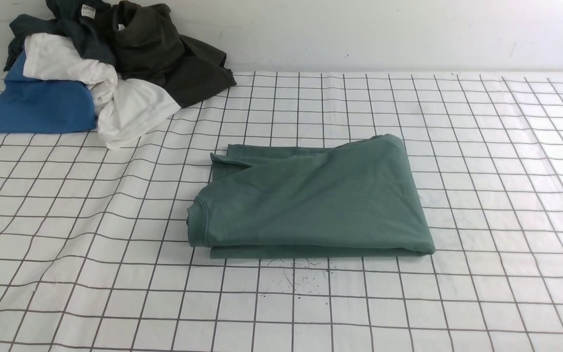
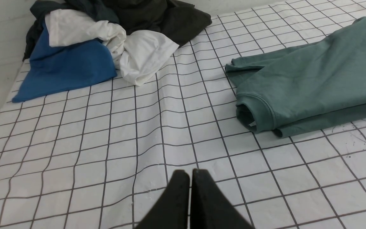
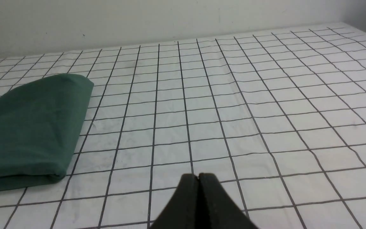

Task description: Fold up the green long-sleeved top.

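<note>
The green long-sleeved top lies folded into a compact rectangle in the middle of the gridded table, its ribbed neck at the left edge; the logo is hidden. It also shows in the left wrist view and in the right wrist view. My left gripper is shut and empty over bare cloth, well short of the top. My right gripper is shut and empty over bare cloth, off the top's right side. Neither gripper shows in the front view.
A heap of clothes sits at the far left corner: a blue garment, a white one, a dark olive-black one and a dark teal-navy one with a white label. The white checked tablecloth meets the back wall.
</note>
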Controlling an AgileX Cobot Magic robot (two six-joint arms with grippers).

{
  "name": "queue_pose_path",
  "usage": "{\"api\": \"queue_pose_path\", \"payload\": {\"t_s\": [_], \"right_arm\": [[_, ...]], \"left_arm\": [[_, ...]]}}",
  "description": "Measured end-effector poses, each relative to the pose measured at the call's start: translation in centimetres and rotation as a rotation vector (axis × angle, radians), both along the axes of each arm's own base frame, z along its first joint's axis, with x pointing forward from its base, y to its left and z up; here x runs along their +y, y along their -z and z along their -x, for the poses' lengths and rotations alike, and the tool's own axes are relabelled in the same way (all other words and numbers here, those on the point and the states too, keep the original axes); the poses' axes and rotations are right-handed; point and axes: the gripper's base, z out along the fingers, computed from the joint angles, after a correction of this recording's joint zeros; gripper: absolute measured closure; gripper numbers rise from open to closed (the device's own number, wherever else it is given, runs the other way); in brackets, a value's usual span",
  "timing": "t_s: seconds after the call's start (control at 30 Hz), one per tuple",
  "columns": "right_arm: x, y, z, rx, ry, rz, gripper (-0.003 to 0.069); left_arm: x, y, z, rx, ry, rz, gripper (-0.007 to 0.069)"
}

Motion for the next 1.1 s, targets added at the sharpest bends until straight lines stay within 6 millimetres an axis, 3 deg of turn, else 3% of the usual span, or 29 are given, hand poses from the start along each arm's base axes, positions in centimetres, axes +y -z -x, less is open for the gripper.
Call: {"api": "queue_pose_path", "payload": {"t_s": [0.93, 1.1], "right_arm": [[0.0, 0.0, 0.0, 0.0, -0.001, 0.003, 0.0673], [0.0, 0.0, 0.0, 0.0, -0.001, 0.003, 0.0673]], "left_arm": [[0.0, 0.02, -0.01, 0.001, 0.0, 0.0, 0.0631], [0.06, 0.99, -0.7, -0.023, -0.012, 0.0, 0.0631]]}}
